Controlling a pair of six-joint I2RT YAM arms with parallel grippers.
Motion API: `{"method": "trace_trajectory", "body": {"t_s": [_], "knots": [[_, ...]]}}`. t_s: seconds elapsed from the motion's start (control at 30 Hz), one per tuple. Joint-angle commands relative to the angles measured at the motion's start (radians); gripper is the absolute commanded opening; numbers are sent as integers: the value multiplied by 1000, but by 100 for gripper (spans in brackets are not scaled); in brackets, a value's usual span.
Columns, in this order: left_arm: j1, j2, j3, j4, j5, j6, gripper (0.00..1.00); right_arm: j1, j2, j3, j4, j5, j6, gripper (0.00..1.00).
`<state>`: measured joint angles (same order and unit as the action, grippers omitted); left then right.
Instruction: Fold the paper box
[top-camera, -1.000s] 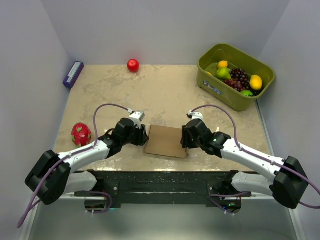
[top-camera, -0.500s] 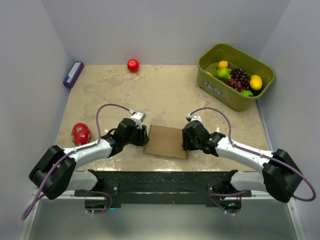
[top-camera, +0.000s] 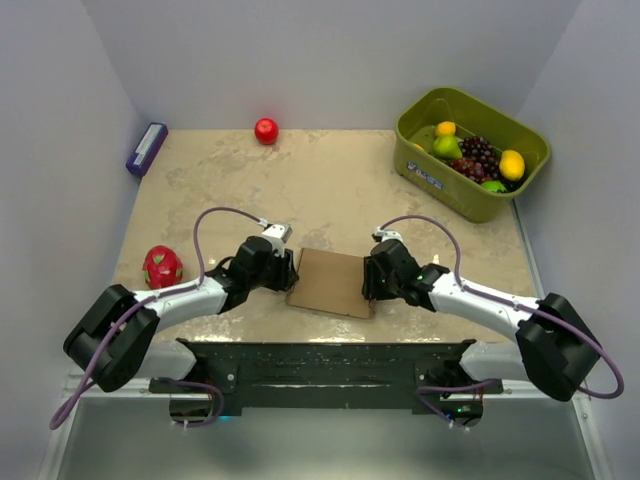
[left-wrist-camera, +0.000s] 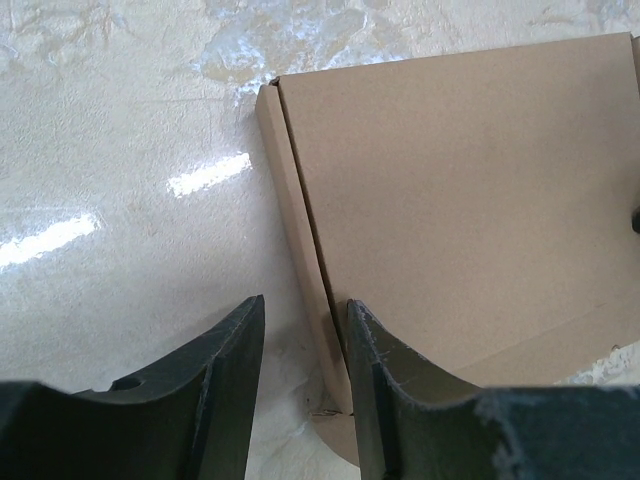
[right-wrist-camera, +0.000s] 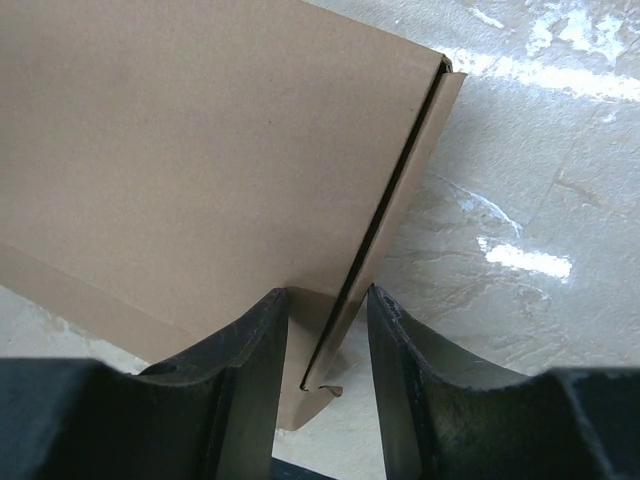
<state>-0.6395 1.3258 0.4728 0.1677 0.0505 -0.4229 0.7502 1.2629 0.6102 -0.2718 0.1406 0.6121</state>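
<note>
The paper box (top-camera: 333, 282) is a flat, closed brown cardboard mailer lying on the table near the front edge, between the two arms. My left gripper (top-camera: 289, 272) is at its left edge. In the left wrist view the left gripper (left-wrist-camera: 303, 303) is slightly open and straddles the box's (left-wrist-camera: 460, 200) left side wall, with a gap still showing. My right gripper (top-camera: 369, 280) is at its right edge. In the right wrist view the right gripper (right-wrist-camera: 326, 292) is slightly open astride the box's (right-wrist-camera: 200, 150) right side wall and its slit.
An olive-green bin (top-camera: 445, 182) with fruit stands at the back right. A red apple (top-camera: 266, 130) lies at the back centre, a purple box (top-camera: 147, 148) at the back left, and a dragon fruit (top-camera: 162, 267) left of the left arm.
The right arm has lowered its gripper at the box's side edge; the left gripper has hardly moved. The box has hardly moved.
</note>
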Motion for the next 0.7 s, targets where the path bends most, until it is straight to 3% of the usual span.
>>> {"method": "trace_trajectory", "body": {"t_s": [0.0,0.1,0.2,0.3,0.5,0.67], "knots": [[1,-3,-2,-23,0,24,43,-49,3,-43,60,-137,-6,46],[1,-34,23,-43,3,22,46,-130,-37,-58,112,-231,-9,53],[1,-74,36,-56,3,12,55,-173,-68,-63,138,-277,-5,62],[4,-117,38,-56,6,-8,66,-221,-71,-82,177,-309,6,66],[3,-169,44,-68,28,-28,75,-278,-16,-155,315,-401,34,64],[8,-204,47,-82,29,-33,77,-305,16,-204,382,-450,52,49]]}}
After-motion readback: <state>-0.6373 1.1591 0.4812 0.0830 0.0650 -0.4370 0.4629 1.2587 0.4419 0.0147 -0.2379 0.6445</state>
